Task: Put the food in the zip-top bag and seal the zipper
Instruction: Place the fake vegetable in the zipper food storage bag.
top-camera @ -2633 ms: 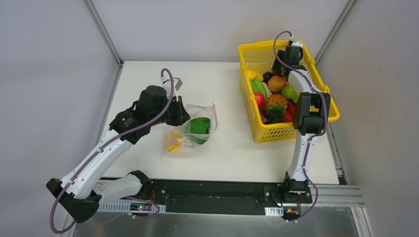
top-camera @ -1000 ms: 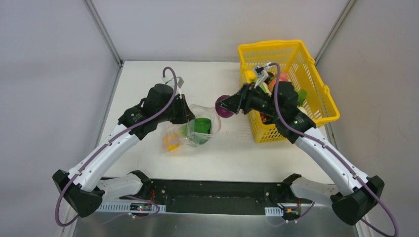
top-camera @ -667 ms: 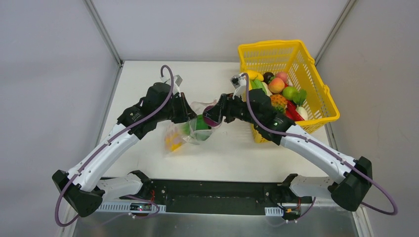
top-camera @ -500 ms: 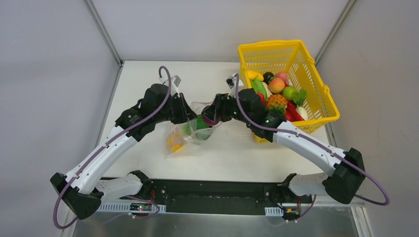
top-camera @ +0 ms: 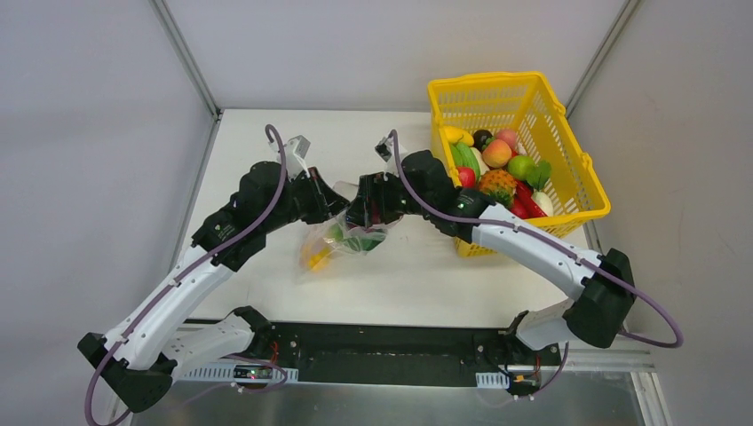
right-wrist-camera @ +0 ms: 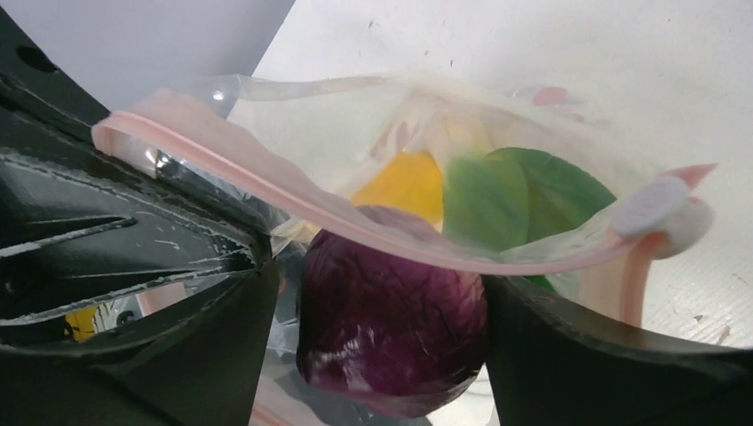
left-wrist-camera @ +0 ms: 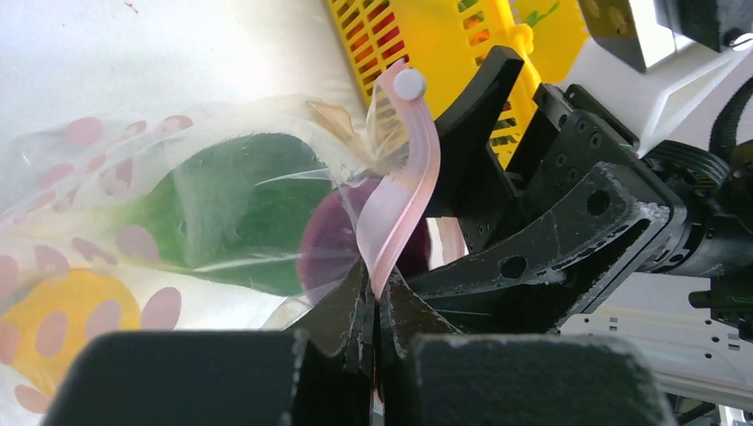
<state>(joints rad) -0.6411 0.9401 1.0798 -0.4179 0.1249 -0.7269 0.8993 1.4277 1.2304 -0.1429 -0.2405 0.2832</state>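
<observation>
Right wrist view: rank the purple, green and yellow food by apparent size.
1. purple food: largest, though it is nearest the camera, which may inflate it.
2. green food: inside the zip-top bag.
3. yellow food: smallest, only partly visible.

- The zip-top bag (top-camera: 342, 238) lies on the table (top-camera: 426, 275), left of the middle, between the two grippers.
- The basket (top-camera: 577, 191) stands at the far right, with toy food (top-camera: 497, 155) heaped in it.
- The left gripper (left-wrist-camera: 377, 302) is at the bag's left, pinching the zipper (right-wrist-camera: 266, 191).
- The right gripper (right-wrist-camera: 391, 328) comes in from the basket side, releasing a round toy vegetable (right-wrist-camera: 391, 311) in the bag's mouth, under the upper zipper edge.
- Two other toys (right-wrist-camera: 524, 200) lie deeper inside, beyond it.
</observation>
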